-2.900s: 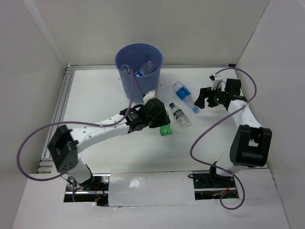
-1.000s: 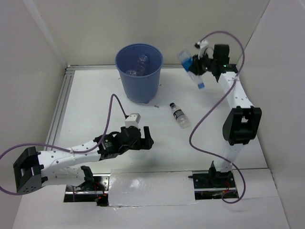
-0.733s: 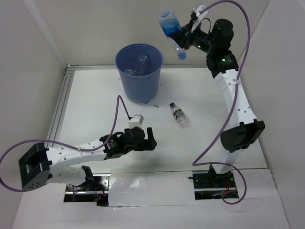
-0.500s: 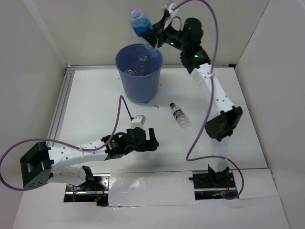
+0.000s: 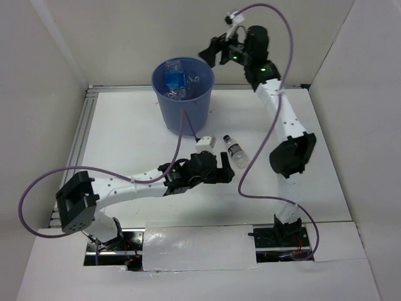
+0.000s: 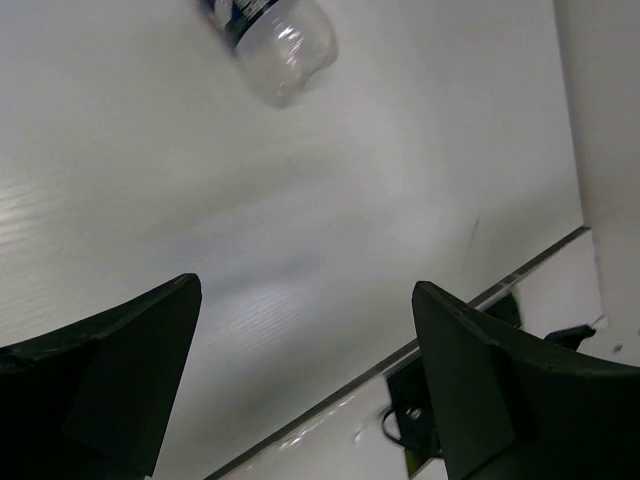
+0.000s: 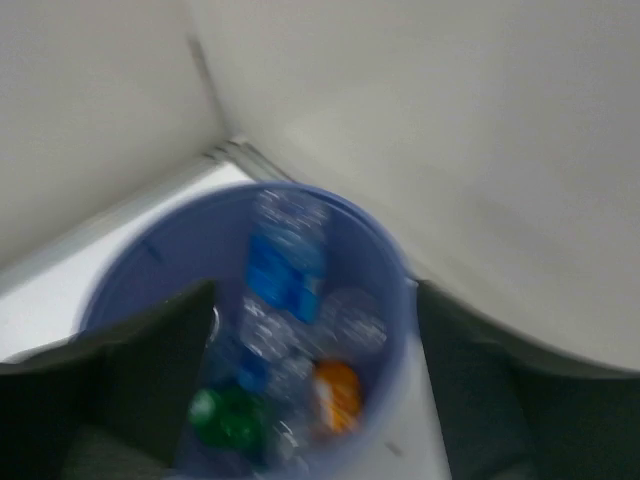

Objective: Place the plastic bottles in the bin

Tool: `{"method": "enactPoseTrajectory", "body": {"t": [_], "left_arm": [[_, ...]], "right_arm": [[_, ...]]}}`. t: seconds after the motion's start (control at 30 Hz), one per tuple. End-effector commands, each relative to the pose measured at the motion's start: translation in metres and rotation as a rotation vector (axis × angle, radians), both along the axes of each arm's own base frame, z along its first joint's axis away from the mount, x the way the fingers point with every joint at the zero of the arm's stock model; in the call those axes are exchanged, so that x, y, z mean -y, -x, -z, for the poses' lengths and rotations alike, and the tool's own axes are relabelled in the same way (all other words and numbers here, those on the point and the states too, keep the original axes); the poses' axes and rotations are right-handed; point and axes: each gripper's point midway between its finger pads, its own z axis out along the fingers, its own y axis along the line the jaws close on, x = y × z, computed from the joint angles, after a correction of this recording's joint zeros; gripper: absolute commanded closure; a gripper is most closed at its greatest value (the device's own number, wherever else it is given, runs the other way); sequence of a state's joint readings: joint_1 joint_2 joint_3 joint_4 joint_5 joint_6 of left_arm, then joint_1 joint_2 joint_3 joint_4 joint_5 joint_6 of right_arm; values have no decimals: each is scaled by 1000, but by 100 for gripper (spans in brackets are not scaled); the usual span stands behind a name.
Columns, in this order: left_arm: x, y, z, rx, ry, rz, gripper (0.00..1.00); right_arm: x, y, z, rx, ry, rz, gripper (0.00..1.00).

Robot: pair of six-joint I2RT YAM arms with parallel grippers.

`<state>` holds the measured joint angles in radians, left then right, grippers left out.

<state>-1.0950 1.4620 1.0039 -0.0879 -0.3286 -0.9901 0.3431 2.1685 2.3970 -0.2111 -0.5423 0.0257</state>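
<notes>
Hard to make out: the right wrist view is blurred. Inside the bin [image 7: 150, 270] only colours read: the blue-labelled bottle [image 7: 288, 262], a green bottle [image 7: 225, 415], an orange bottle [image 7: 335, 393] and pale clear bottles [image 7: 350, 330] whose number cannot be told.
Cut off: the left wrist view shows only the clear base end of the black-capped bottle [image 6: 275, 40], at the top edge of that view. Its cap is out of that view.
From above: in the bin only the blue-labelled bottle and some clear plastic can be picked out.
Right end effector [image 5: 211, 52]: fingers apart with nothing between them, held high over the counter's far edge, just right of the bin's rim.
Left end effector [image 5: 217, 170]: fingers apart and empty, low over the middle of the counter [image 5: 125, 138], just beside the black-capped bottle. No contact can be seen.
Task things: the bin stands upright at the far edge, left of centre. The black-capped bottle lies on its side near the middle, a little toward the right edge and well apart from the bin.
Changed: half a second ago the right end effector gripped the blue-labelled bottle above the bin. That bottle now lies inside the bin. The left end effector has moved from nearer the near edge up toward the black-capped bottle.
Counter: white and matte, with faint ribbing in the left wrist view. A metal rail [image 5: 78, 144] runs along its left edge.
Room: plain white walls [image 5: 113, 31] close off the left, far and right sides. Purple cables [image 5: 28, 194] loop from both arms.
</notes>
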Motion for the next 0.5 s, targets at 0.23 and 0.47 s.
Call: {"method": "enactPoseTrajectory", "body": {"t": [0.23,0.47], "left_arm": [[49,-76,8,-177,-21,-277,1],[51,-116,56,-250,-123,-399,1]], "right_arm": [[252,99,57,-240,268,376,66],[302,203,127,-384,155,409,14]]}}
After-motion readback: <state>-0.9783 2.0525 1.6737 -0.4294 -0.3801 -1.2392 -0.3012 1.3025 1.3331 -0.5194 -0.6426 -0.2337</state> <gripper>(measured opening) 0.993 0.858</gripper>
